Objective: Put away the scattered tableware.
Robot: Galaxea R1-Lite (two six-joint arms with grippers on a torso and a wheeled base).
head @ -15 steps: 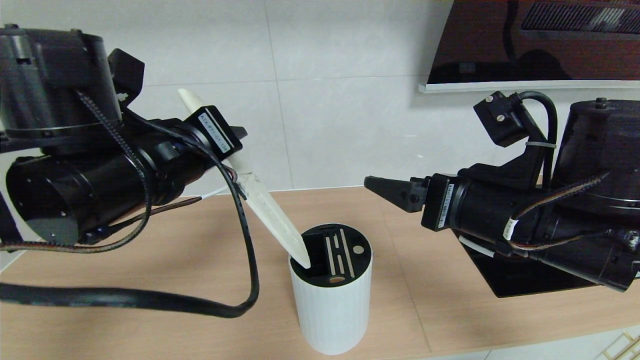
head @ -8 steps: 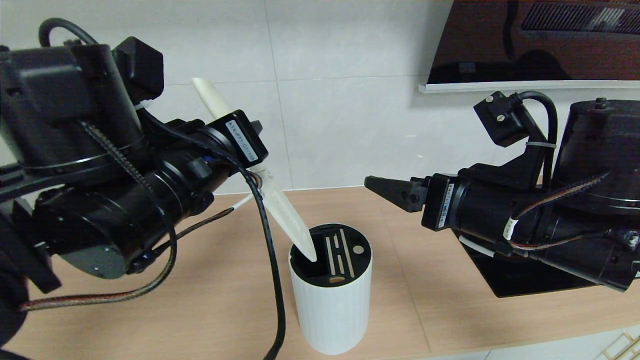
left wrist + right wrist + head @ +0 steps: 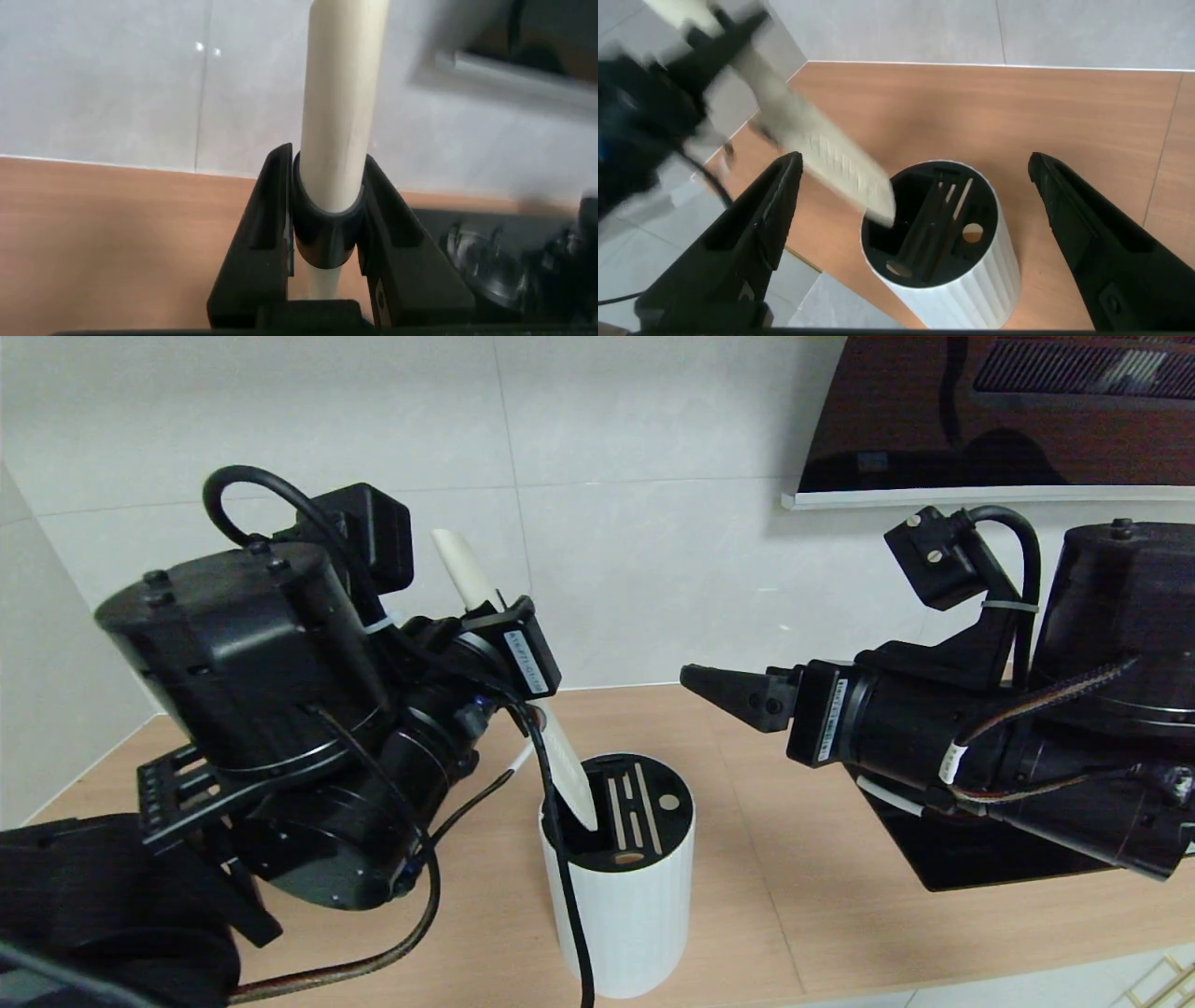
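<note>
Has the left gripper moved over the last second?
Yes. The left gripper, shut on the knife, has moved right and down toward the holder, which stayed put; the knife now stands steeper.

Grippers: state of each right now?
Left gripper: closed on the knife.
Right gripper: open, holding nothing.

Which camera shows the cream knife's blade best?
The right wrist view: it looks down on the cream-white knife, blade tip at the opening in the black top of the white ribbed holder. The head view shows the blade side-on, partly behind a cable; the left wrist view, the handle clamped in the left tool.
</note>
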